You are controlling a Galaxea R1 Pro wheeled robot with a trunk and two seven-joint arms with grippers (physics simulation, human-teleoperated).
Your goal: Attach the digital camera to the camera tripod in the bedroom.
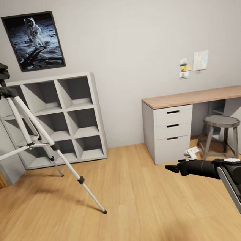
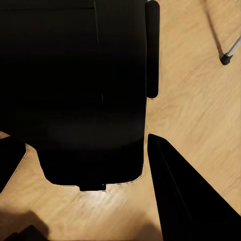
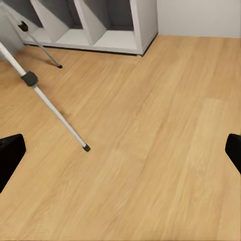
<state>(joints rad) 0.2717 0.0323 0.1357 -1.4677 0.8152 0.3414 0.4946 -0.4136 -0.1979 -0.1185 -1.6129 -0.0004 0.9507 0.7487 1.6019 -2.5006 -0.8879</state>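
Three silver legs carry the camera tripod (image 1: 19,123) at far left, its black pan head bare beside the cube shelf (image 1: 68,118). A black boxy mass, probably the digital camera (image 2: 85,95), sits between the left gripper (image 2: 85,165) fingers, seemingly grasped. The right gripper (image 3: 120,150) is spread, holding nothing. Roll closer, then lower the camera squarely onto the head. No legible writing.

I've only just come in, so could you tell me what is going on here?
The robot stands in a room facing the camera tripod, which is set up on the wood floor in front of a white cube shelf. Its right gripper is open and empty, held out over the floor. In the left wrist view, a large black object sits between the left gripper's fingers; it may be the camera, but that cannot be confirmed.
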